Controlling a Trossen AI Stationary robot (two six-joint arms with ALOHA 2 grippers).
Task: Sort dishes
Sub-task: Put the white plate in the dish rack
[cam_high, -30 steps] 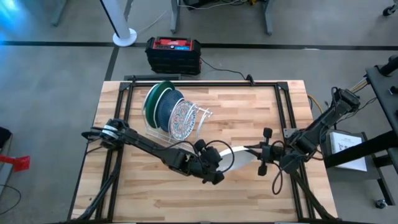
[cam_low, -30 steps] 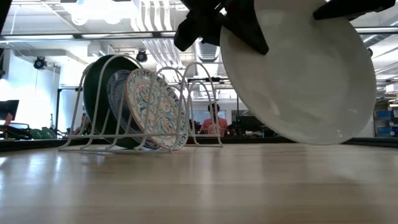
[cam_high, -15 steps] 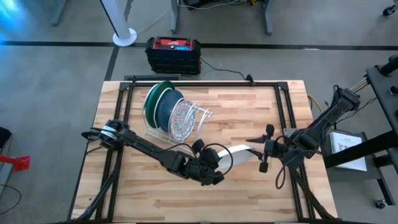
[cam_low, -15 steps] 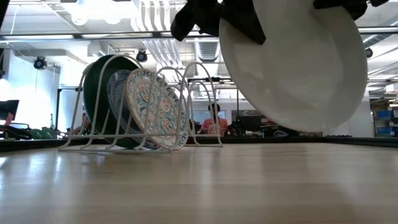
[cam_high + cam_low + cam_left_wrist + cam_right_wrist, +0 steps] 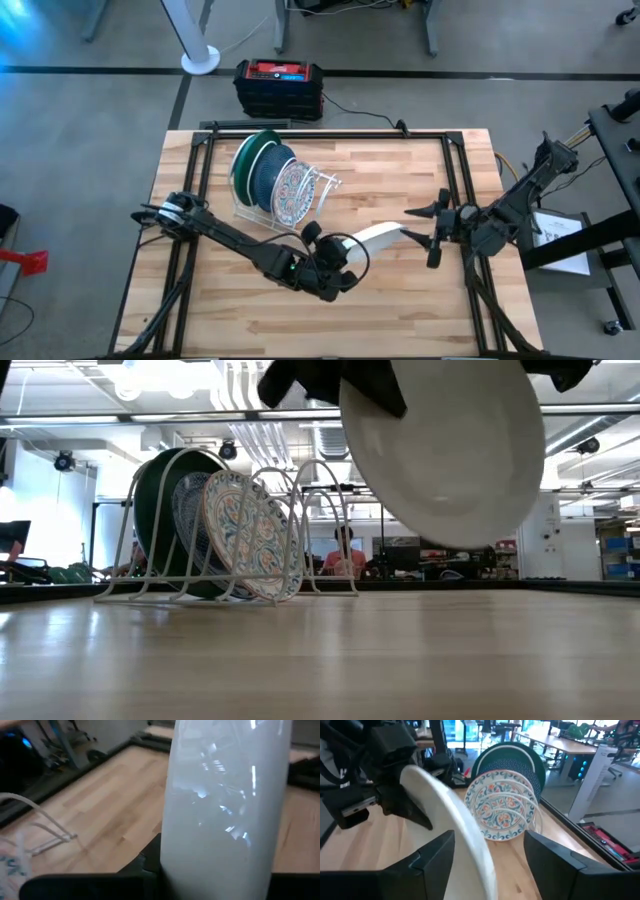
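White plate (image 5: 375,237) is hanging above the table (image 5: 400,300), gripped at its rim by the left tool (image 5: 340,262); the right tool (image 5: 437,228) is standing released beside it, while green, blue and floral plates are waiting upright in the wire rack (image 5: 318,190) beyond.

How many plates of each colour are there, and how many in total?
Green plate: 1
Dark teal-blue plate: 1
Floral-patterned plate: 1
White plate: 1
Total: 4 plates
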